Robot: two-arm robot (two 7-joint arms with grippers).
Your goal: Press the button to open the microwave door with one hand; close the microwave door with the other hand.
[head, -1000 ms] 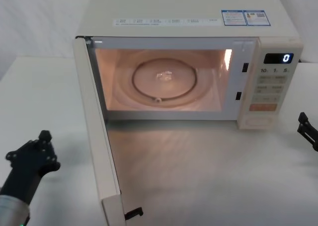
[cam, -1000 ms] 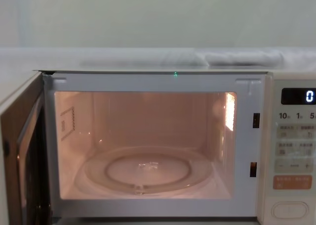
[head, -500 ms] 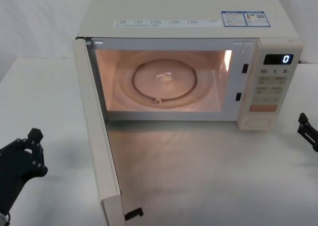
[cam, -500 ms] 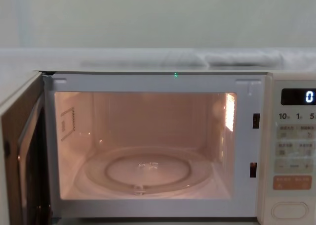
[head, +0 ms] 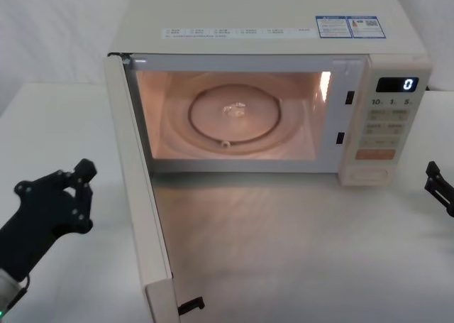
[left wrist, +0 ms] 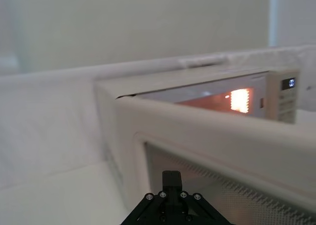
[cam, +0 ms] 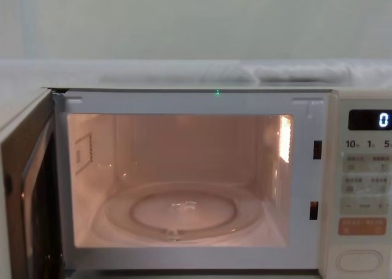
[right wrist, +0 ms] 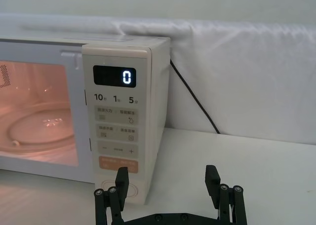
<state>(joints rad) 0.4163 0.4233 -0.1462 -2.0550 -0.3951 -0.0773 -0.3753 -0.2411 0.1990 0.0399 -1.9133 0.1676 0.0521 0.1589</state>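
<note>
Opening step looks done: microwave door (head: 139, 195) swung wide on its left hinge, cavity lit, button (head: 369, 173) at panel bottom untouched now. Closing is left. Left end effector (head: 71, 188) near door's outer face, not touching, can't tell its grip; right end effector (right wrist: 167, 183) released, low by panel over bench (head: 298, 245)

The left gripper (left wrist: 172, 195) sits at the bottom centre of the frame, a black body with a row of small screws and one dark finger (left wrist: 172, 179) rising from it. Just beyond it the microwave door (left wrist: 217, 146) stands swung open, its cream outer face crossing the frame from centre left to the right edge, the meshed window in the lower right. Behind its top edge, at upper right, glows the lit orange cavity (left wrist: 232, 99) beside the keypad panel (left wrist: 285, 99). White worktop (left wrist: 54, 195) fills the lower left.
</note>
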